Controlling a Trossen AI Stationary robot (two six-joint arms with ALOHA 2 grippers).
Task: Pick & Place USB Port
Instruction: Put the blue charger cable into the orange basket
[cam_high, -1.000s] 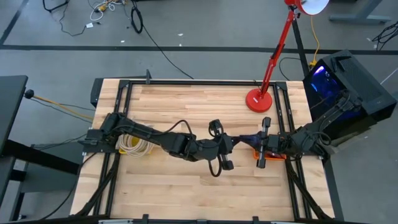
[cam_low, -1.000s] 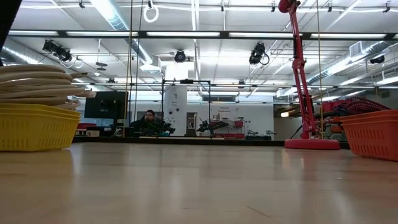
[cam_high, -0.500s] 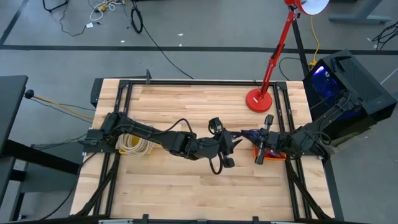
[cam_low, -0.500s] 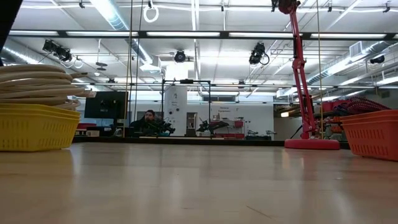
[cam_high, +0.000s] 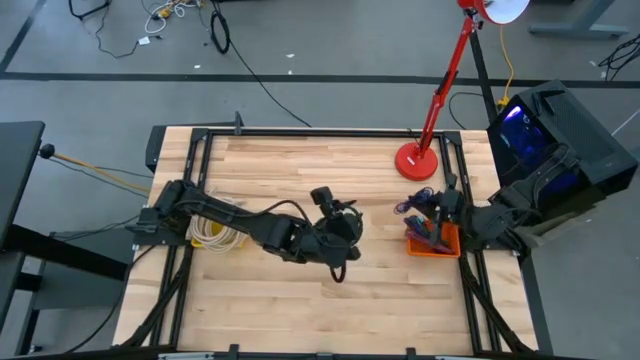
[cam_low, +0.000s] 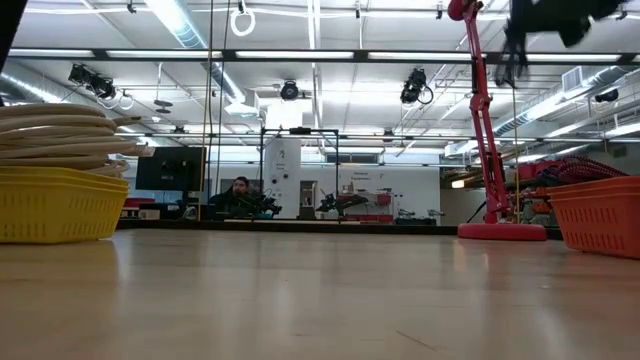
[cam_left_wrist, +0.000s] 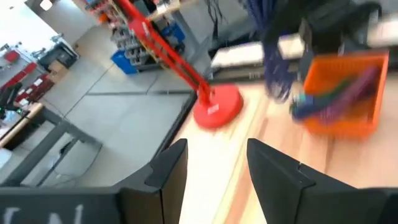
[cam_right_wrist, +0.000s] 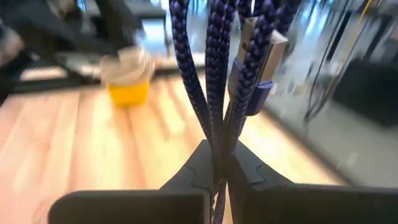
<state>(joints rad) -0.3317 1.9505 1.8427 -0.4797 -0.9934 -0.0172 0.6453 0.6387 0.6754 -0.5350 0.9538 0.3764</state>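
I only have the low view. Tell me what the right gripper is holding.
Observer: In its wrist view, the right gripper is shut on strands of purple braided USB cable.
Operator: Give me its position over the table.
Observer: From above, it hangs about over the orange basket by the table's right edge.
Operator: Report the left gripper.
Observer: The left gripper is open and empty, near the table's middle.

Bright, even overhead light; wrist views blurred.
Ceiling strip lights (cam_low: 180, 22) glare at upper left of the low view; shadows soft.
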